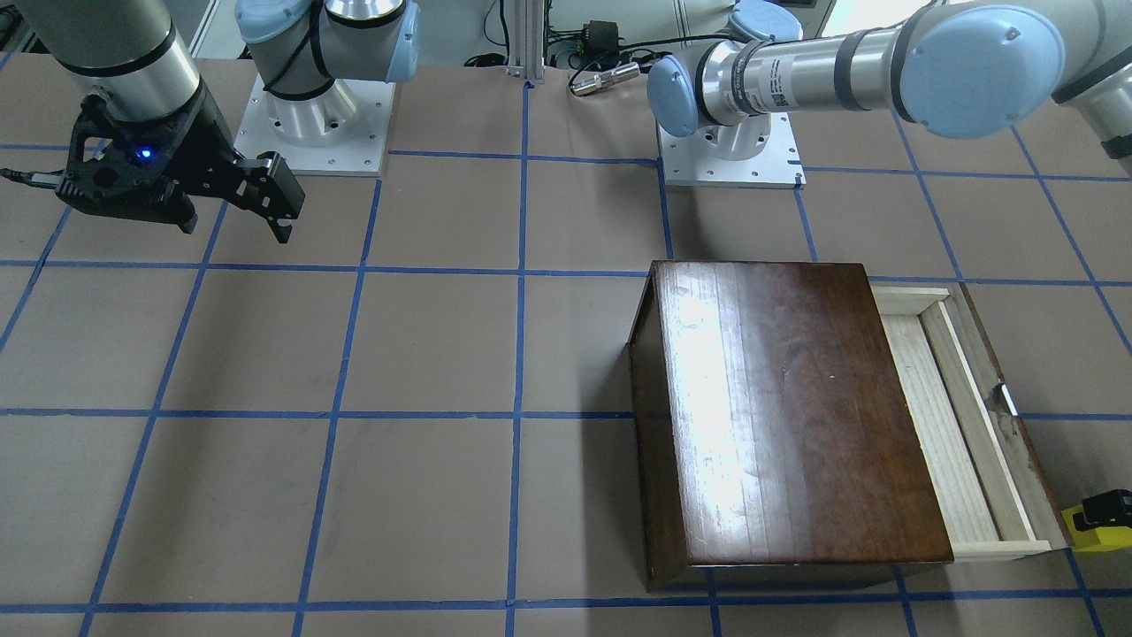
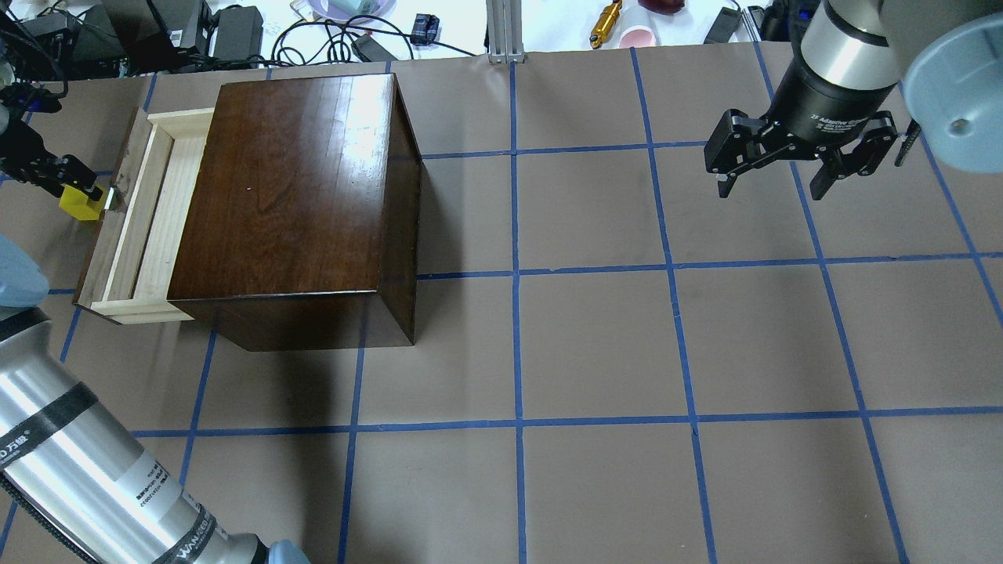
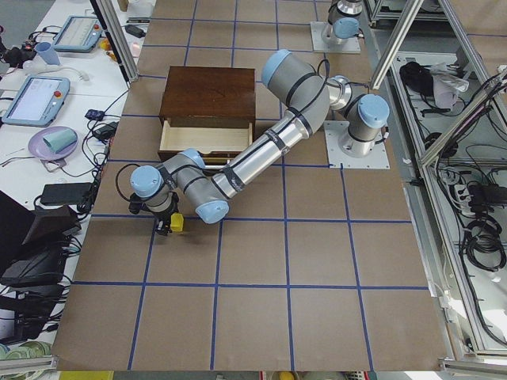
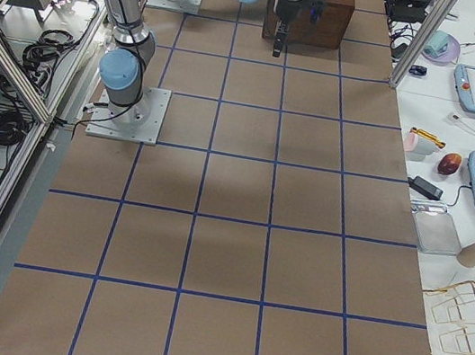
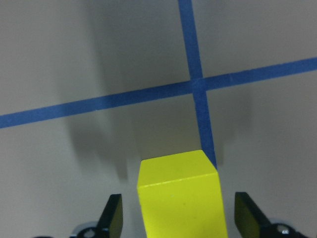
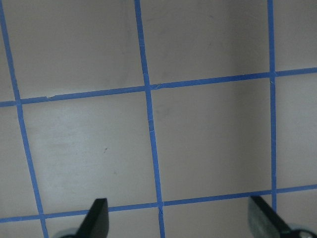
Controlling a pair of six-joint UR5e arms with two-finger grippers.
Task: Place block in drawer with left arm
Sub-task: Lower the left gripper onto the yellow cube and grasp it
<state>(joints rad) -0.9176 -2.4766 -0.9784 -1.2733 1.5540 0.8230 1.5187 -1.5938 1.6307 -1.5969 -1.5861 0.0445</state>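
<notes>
The yellow block (image 5: 179, 198) sits on the brown table between the fingers of my left gripper (image 5: 181, 220), with a gap on each side; the gripper is open. In the overhead view the block (image 2: 78, 202) lies just left of the drawer's dark front panel, under the left gripper (image 2: 77, 186). The drawer (image 2: 145, 211) of pale wood is pulled out of the dark-brown box (image 2: 298, 180) and is empty. It also shows in the front view (image 1: 951, 425), with the block (image 1: 1092, 533) at the right edge. My right gripper (image 2: 772, 184) is open and empty, hanging over the right half of the table.
The table (image 2: 595, 337) is brown with a blue tape grid. Cables, a pink cup and other clutter (image 2: 639, 35) lie beyond the far edge. The arm bases (image 1: 730, 150) stand on the robot's side. The left arm's long link (image 2: 86, 470) crosses the near left corner.
</notes>
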